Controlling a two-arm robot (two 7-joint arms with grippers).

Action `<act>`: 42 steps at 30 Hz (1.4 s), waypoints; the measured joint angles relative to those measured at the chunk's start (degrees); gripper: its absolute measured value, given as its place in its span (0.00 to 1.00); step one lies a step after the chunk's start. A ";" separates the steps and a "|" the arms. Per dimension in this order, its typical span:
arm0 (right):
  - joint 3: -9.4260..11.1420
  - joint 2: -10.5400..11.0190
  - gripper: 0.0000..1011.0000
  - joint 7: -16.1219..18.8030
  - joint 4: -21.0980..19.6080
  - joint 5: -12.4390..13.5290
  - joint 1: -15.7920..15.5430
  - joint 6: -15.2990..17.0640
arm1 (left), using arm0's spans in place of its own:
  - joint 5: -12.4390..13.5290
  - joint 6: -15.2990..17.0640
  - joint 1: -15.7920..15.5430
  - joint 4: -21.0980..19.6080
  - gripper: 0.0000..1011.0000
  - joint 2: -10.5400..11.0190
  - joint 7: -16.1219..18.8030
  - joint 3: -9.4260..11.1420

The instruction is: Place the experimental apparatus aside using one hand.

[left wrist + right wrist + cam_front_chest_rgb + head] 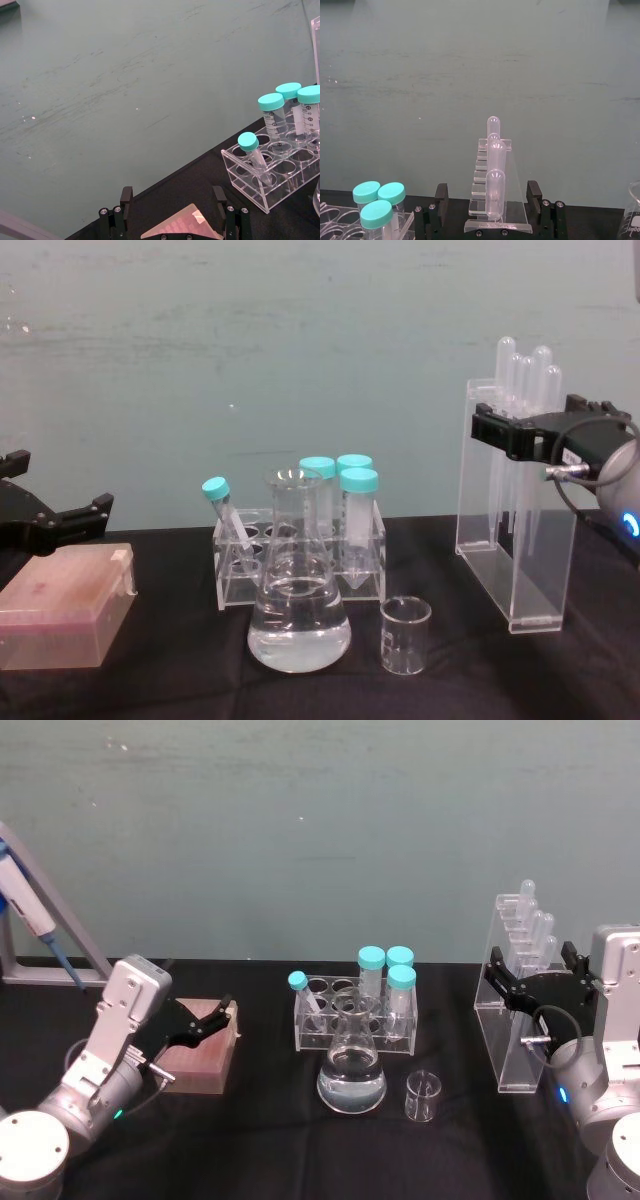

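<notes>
The main danger is the tall acrylic stand (505, 1040) toppling. It stands upright near the bench's (270, 1120) right edge, narrow and high, with plastic pipettes (535, 925) hanging loosely in its top. The right gripper (488, 194) straddles it high up with jaws apart, one finger looking nearer the acrylic than the other. If the jaws close unevenly, the nearer finger would likely push the stand sideways before the other meets it, and so tilt it. Smooth clear walls may also let it slip once it is lifted, and a jerk or a lean could shake the pipettes out. The small beaker (423, 1096) sits just beside the stand toward the bench's middle. The conical flask (352, 1075), holding clear liquid, is next to it in front of the tube rack (355, 1020). A swing inward could knock the beaker over or reach the flask and spill it. A move outward risks setting the base too near the right edge. The left gripper (172, 200) hangs with jaws apart over the pink box (60, 615) at the bench's left side, well apart from all this.
</notes>
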 joint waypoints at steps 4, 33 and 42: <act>0.00 0.02 0.99 0.18 0.23 0.02 0.16 0.02 | 0.00 0.00 0.00 0.00 0.99 0.00 0.00 0.00; 0.18 0.73 0.99 2.22 0.92 2.13 0.82 0.29 | 0.00 0.00 0.00 0.00 0.99 0.00 0.00 0.00; 0.13 0.71 0.99 2.04 0.92 1.81 0.82 0.22 | 0.00 0.00 0.00 0.00 0.99 0.00 -0.01 0.00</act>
